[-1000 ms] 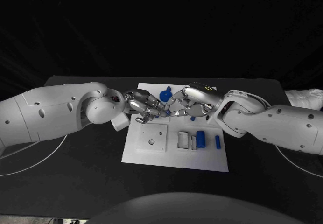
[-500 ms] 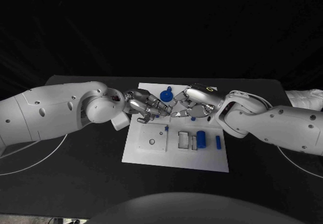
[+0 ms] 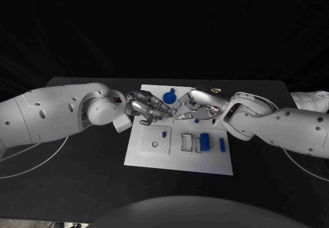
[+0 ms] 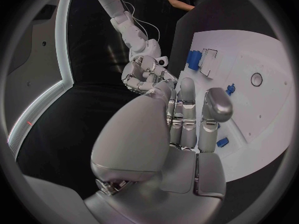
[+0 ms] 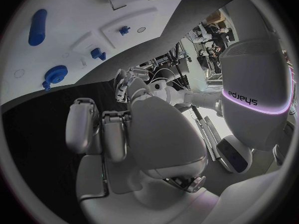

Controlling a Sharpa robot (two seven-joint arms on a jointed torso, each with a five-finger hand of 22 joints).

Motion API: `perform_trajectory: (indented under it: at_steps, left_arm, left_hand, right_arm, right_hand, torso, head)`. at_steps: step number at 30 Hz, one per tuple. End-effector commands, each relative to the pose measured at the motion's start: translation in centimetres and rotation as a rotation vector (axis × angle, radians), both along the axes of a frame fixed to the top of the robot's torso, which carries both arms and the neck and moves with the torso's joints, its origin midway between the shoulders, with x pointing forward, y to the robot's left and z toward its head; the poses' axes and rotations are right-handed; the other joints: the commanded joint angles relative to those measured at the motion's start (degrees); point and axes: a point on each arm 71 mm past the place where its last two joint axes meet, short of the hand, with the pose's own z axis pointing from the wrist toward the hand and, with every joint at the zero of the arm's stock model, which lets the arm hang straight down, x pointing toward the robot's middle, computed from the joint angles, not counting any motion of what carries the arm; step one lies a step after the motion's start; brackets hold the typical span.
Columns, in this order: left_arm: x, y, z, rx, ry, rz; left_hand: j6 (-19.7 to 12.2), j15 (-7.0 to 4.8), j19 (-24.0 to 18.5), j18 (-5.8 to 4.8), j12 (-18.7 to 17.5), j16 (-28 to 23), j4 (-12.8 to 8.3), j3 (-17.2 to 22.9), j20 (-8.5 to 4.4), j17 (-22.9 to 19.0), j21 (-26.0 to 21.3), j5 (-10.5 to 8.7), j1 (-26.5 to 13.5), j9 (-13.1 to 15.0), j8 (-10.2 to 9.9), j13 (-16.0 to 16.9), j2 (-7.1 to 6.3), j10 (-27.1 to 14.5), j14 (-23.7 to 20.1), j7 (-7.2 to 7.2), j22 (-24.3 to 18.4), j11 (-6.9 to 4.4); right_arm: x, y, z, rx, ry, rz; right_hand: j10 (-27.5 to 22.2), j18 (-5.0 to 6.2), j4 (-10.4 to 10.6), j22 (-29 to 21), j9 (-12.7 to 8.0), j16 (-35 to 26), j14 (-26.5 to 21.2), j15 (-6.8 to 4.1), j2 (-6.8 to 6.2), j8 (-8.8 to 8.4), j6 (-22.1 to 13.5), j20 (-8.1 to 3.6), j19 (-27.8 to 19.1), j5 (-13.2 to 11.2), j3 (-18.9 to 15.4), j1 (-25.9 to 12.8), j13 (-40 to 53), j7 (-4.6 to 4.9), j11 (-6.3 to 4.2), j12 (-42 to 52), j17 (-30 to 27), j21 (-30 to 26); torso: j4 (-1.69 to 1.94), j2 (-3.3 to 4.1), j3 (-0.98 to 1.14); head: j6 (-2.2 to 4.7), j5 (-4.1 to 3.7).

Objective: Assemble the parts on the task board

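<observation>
Where hands meet, blue part (image 3: 169,114) lies near left fingers.

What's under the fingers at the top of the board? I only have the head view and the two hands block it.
Observer: In the left wrist view a small blue part lies on the task board, right beside the left hand fingertips. I can't tell whether they touch it.
Operator: Is the right hand holding anything?
Observer: The right wrist view shows no part at the right hand fingers, which are curled. The palm side is hidden, so I can't rule it out.
</observation>
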Motion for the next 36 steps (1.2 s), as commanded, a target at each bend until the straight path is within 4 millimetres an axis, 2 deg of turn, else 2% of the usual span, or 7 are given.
perform_trajectory:
  at_steps: [1,8,14,17,22,28,36]
  left_arm:
    - [0.2,-0.1,0.2,-0.013,-0.028,0.016]
    - [1.0,0.9,1.2,0.048,-0.317,0.049]
    - [0.7,1.4,2.4,0.166,-0.683,-0.05]
    - [0.1,1.2,3.0,0.264,-0.929,-0.17]
    - [-1.6,0.1,3.4,0.445,-1.35,-0.445]
    - [-3.3,-1.1,2.5,0.571,-1.644,-0.752]
    - [-4.6,-2.3,1.7,0.613,-1.829,-0.965]
  left_hand:
    - [-1.18,0.34,-1.59,1.35,0.77,-0.55,-0.09,-0.47,0.14,-0.39,-2.46,0.57,1.25,-0.28,-0.26,0.11,0.02,-1.22,-1.06,0.56,7.22,0.43]
    - [-1.64,0.2,0.88,0.69,3.78,1.08,-0.17,-1.32,0.26,-0.47,1.54,1.32,2.41,-0.35,0.84,0.87,-0.22,-0.36,0.42,0.9,8.35,0.62]
    - [1.72,-1.03,4.51,-0.28,7.02,3.34,0.44,-1.82,-0.7,-0.41,7.32,-1.37,3.65,0.27,3.49,1.37,-0.62,3.18,3.2,-0.57,9.73,-0.87]
    - [3.28,-2.07,7.16,-1.21,7.58,4.59,1.57,-1.22,-1.62,-0.45,12.12,-5.04,4.4,0.25,4.23,0.94,-0.99,4.39,5.5,-1.93,10.96,-2.27]
    - [4.39,-3.39,9.2,-2.01,6.61,8.14,3.22,1.69,-2.76,5.62,15.97,-9.8,5.72,-0.54,3.64,-0.62,-2.68,4.55,10.35,-4.26,11.93,-4.61]
    - [3.15,-3.21,9.01,-1.98,5.58,9.49,3.15,4.5,-2.35,8.53,15.52,-10.48,5.43,-1.71,1.89,-1.85,-4.54,4.14,11.88,-7.21,11.78,-7.57]
    - [3.4,-2.6,8.67,-1.89,5.27,9.82,3.09,6.48,-1.89,8.93,14.91,-11.94,4.77,-2.21,1.45,-2.34,-6.26,3.81,11.88,-8.38,11.6,-8.82]
  right_arm:
    - [0.1,-0.2,-0.2,-0.009,0.021,-0.019]
    - [0.3,-1.9,-0.1,-0.002,0.017,-0.068]
    - [0.3,-3.7,0.0,0.006,0.023,-0.111]
    - [0.2,-4.8,0.0,0.008,0.031,-0.135]
    - [0.0,-6.4,-0.1,0.012,0.044,-0.175]
    - [-0.1,-7.9,-0.1,0.014,0.054,-0.217]
    - [-0.1,-9.0,-0.2,0.007,0.075,-0.247]
  right_hand:
    - [8.69,-0.34,0.24,10.29,0.06,0.05,2.85,-1.6,0.14,-0.84,-0.29,0.46,-0.28,-0.42,0.12,-0.71,8.67,0.13,-4.24,-0.31,10.82,-0.06]
    - [8.4,-0.27,0.45,10.19,-0.05,-0.06,2.76,-1.44,0.04,-2.4,-1.9,0.59,-0.5,-1.17,0.36,-1.23,8.43,0.48,-3.99,-0.55,10.72,-0.4]
    - [8.41,-0.28,0.64,10.2,-0.05,0.09,2.89,-1.36,0.03,-2.85,-2.26,0.65,-0.48,-1.46,0.41,-1.53,8.44,0.73,-3.85,-0.54,10.9,-0.39]
    - [8.33,-0.29,0.78,10.21,-0.05,0.15,2.94,-1.3,0.11,-3.1,-2.46,0.7,-0.45,-1.54,0.48,-1.7,8.37,0.86,-3.75,-0.61,10.96,-0.34]
    - [8.15,-0.33,0.93,10.26,-0.05,0.36,3.1,-1.23,0.11,-3.39,-2.7,0.76,-0.32,-1.54,0.52,-1.91,8.21,1.11,-3.61,-0.76,11.2,-0.16]
    - [8.02,-0.35,1.12,10.29,-0.04,0.41,3.15,-1.1,0.01,-3.76,-2.98,0.85,-0.25,-1.56,0.53,-2.19,8.09,1.35,-3.41,-0.88,11.24,-0.08]
    - [8.05,-0.35,1.3,10.28,0.0,0.45,3.19,-0.99,-0.09,-3.98,-3.05,0.94,-0.23,-1.83,0.51,-2.44,8.11,1.46,-3.29,-0.86,11.29,-0.08]
  torso:
    - [0.06,-0.01,0.02]
    - [-0.02,-0.01,-0.05]
    - [-0.07,0.05,-0.02]
    - [0.04,0.05,-0.01]
    - [-0.24,0.05,-0.18]
    - [-0.69,0.03,-0.31]
    - [-1.11,0.21,-0.44]
  head:
    - [0.0,0.12]
    - [0.0,0.75]
    - [0.0,1.17]
    - [0.0,1.06]
    - [0.0,1.22]
    - [0.0,0.98]
    - [0.0,1.06]
